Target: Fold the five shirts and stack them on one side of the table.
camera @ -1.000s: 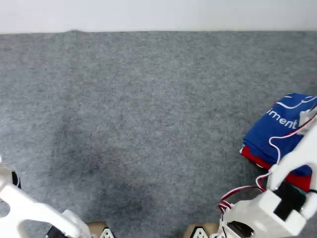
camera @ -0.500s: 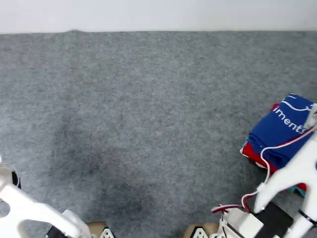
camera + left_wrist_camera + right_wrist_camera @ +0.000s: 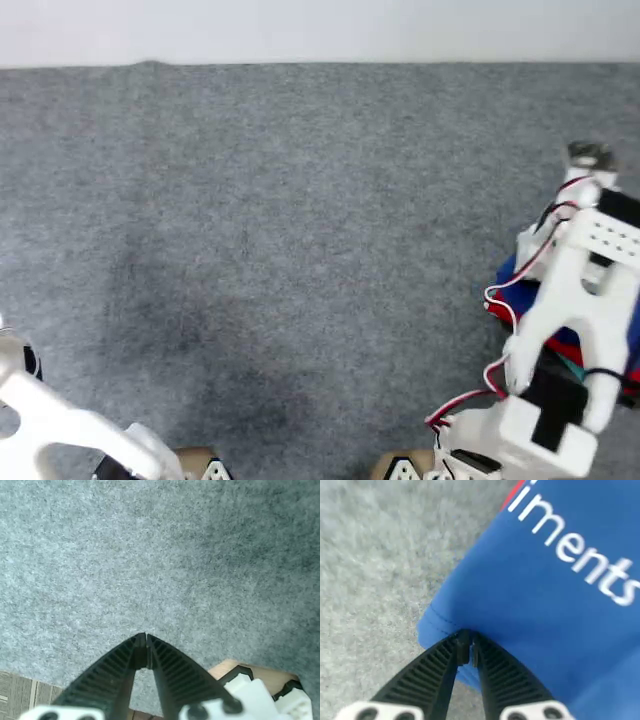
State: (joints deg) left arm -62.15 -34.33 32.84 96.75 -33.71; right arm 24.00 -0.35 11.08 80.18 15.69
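Shirts lie folded in one stack at the right edge of the tabletop, toward its near side. The blue shirt is on top with red cloth under it; the count below that can't be read. The right arm stands over the stack. Right hand: jaws narrow, tips together, set on the blue shirt's folded corner. Can't tell if any cloth is caught between them. Left hand: jaws closed on nothing, over bare grey tabletop by the near left corner, well apart from the stack.

Judgement: the step looks like settling the top shirt. To do it well, press lightly and straight down at the fold. Lift off vertically so the ribbed tips don't drag the blue layer off the red. Any sideways nudge should go toward the stack's middle, never out over the tabletop edge.
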